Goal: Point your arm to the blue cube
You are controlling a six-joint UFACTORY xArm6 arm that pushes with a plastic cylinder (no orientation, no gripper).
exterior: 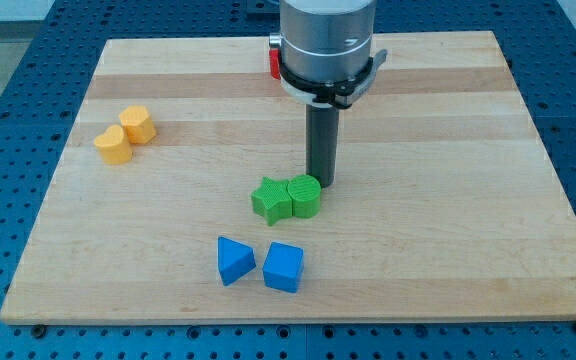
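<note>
The blue cube [284,267] lies near the board's bottom edge, just right of a blue triangular block [233,260]. My tip [321,183] is the lower end of the dark rod near the board's middle. It stands right behind a green round block [305,197], touching or nearly touching it. A green star-shaped block [271,199] sits against that block's left side. The blue cube is below my tip and slightly to the view's left, with the green blocks between them.
Two yellow blocks [125,133] sit side by side at the view's left. A red block [275,58] shows partly behind the arm's body at the top. The wooden board [448,150] lies on a blue perforated table.
</note>
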